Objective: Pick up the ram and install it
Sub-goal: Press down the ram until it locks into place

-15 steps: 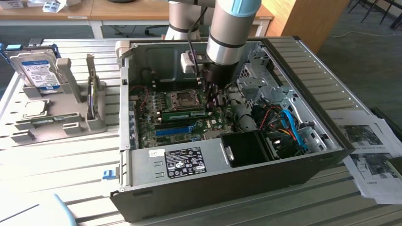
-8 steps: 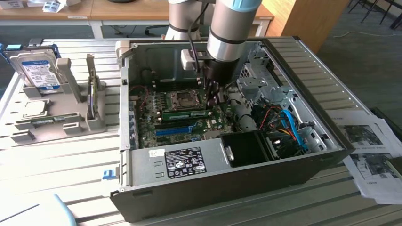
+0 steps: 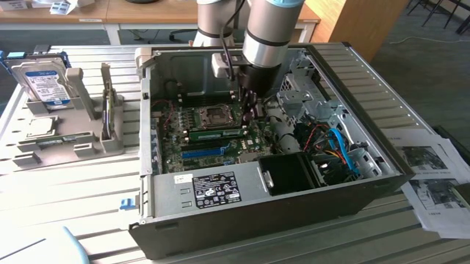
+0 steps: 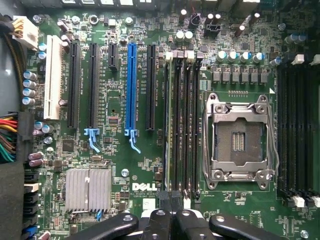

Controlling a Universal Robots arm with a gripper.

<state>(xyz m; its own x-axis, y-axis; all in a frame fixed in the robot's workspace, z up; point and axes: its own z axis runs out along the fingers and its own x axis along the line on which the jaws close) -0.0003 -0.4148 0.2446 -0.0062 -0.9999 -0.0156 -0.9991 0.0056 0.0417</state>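
We are seeing the arm reaching down into the open computer case (image 3: 367, 181) lying on the worktop (image 3: 88, 181), with the claw (image 4: 167, 220) clenched just above the motherboard (image 4: 125, 60). The ram (image 3: 219, 133) is sitting edge-up in a memory slot, between the empty processor socket (image 4: 239, 141) and the blue slot (image 4: 131, 85). In the wrist view the ram (image 4: 167, 125) is lining up with the claw's closed fingers (image 4: 150, 227), though we cannot tell whether they are touching it.
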